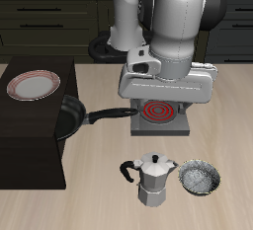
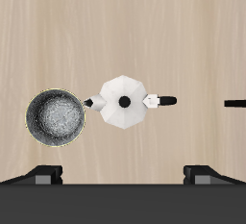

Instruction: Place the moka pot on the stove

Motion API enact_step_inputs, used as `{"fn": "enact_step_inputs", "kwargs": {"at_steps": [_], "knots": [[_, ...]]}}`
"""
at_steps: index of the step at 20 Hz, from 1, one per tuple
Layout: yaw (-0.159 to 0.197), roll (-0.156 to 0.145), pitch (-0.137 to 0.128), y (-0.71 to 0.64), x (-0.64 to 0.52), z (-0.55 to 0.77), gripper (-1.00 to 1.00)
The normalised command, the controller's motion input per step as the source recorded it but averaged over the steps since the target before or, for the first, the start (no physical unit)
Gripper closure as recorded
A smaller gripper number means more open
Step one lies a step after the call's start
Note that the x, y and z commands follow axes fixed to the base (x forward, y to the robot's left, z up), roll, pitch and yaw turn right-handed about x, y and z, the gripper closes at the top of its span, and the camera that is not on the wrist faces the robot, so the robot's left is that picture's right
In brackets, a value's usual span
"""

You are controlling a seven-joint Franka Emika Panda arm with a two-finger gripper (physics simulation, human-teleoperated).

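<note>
The silver faceted moka pot (image 1: 155, 179) stands upright on the wooden table near its front edge, with its black handle to one side. From above it shows in the wrist view (image 2: 123, 101), lid knob in the middle. The stove (image 1: 161, 122), a flat grey hotplate with a red spiral coil, lies farther back, partly hidden under my arm. My gripper (image 1: 166, 92) hangs high above the pot. In the wrist view my gripper (image 2: 123, 175) is open and empty, its two black fingertips (image 2: 43, 175) wide apart.
A small grey speckled bowl (image 1: 200, 178) sits right beside the moka pot and shows in the wrist view (image 2: 55, 117). A black frying pan (image 1: 67, 118) rests at the edge of a dark low cabinet (image 1: 30, 155), its handle reaching toward the stove. A red-rimmed plate (image 1: 33, 85) lies on that cabinet.
</note>
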Motion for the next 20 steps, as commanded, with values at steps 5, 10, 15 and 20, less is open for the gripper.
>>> {"fn": "enact_step_inputs", "kwargs": {"at_steps": [5, 10, 15, 20], "knots": [[0.017, -0.004, 0.006, 0.07, 0.06, -0.4, -1.0], [-0.03, -0.008, 0.016, -0.05, 0.08, -0.25, -1.0], [0.002, 0.005, 0.012, -0.03, 0.04, -0.21, -1.0], [-0.001, 0.0, 0.019, -0.02, 0.05, -0.24, -1.0]]}}
